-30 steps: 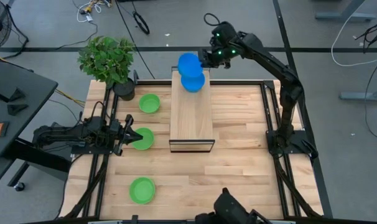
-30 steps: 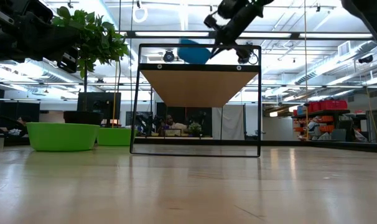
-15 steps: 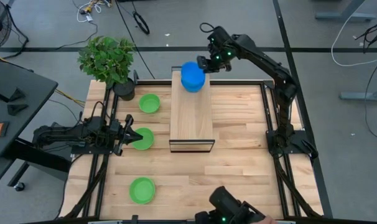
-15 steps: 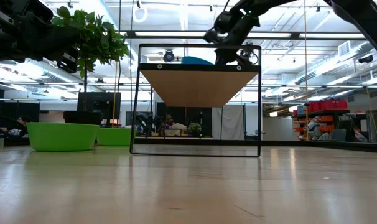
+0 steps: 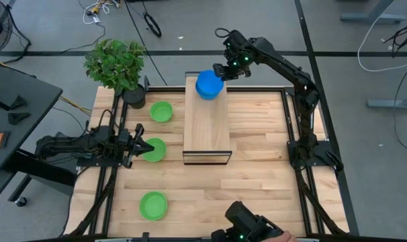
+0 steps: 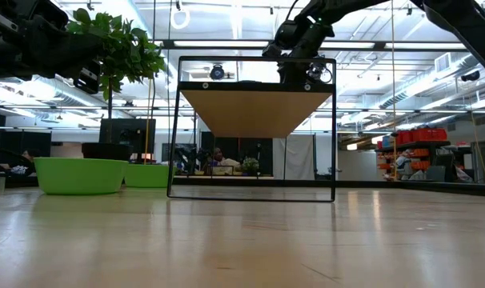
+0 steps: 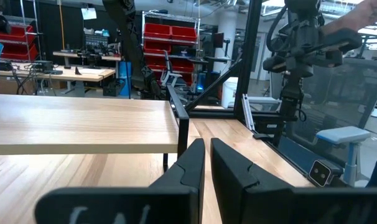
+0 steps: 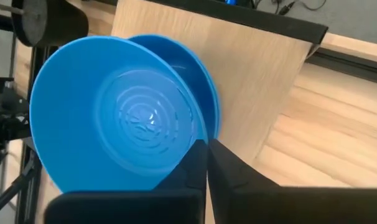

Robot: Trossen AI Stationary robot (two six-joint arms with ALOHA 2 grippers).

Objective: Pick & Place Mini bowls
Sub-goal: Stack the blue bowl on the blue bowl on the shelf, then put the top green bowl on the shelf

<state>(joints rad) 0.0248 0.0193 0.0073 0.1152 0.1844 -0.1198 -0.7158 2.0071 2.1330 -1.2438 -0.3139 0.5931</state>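
Right end effector [image 5: 219, 70] pinches the rim of a blue mini bowl [image 5: 209, 84] at the far end of the raised wooden shelf [image 5: 207, 128], its fingers nearly closed on the thin plastic edge, as the right wrist view shows. That bowl sits nested on other blue ones [image 8: 204, 93], the stack resting on the shelf top near its far edge. Across the desk [image 5: 257, 181], the left end effector [image 5: 144, 147] waits well above the middle green bowl [image 5: 154, 150], its fingers drawn close together with only a thin slit between them; they do not pinch its rim. Two more green bowls lie on the left side, one far [image 5: 161, 111] beside the potted plant [image 5: 115, 64], one near [image 5: 153, 205]. From here the risk appears to lie in the release: should the right fingers part unevenly or pull back while dragging on the rim, the top bowl could tilt out of the nest, or the light stack could slide toward the far edge of the shelf and drop off behind it. A bowl not seated squarely would likely leave the pile leaning.
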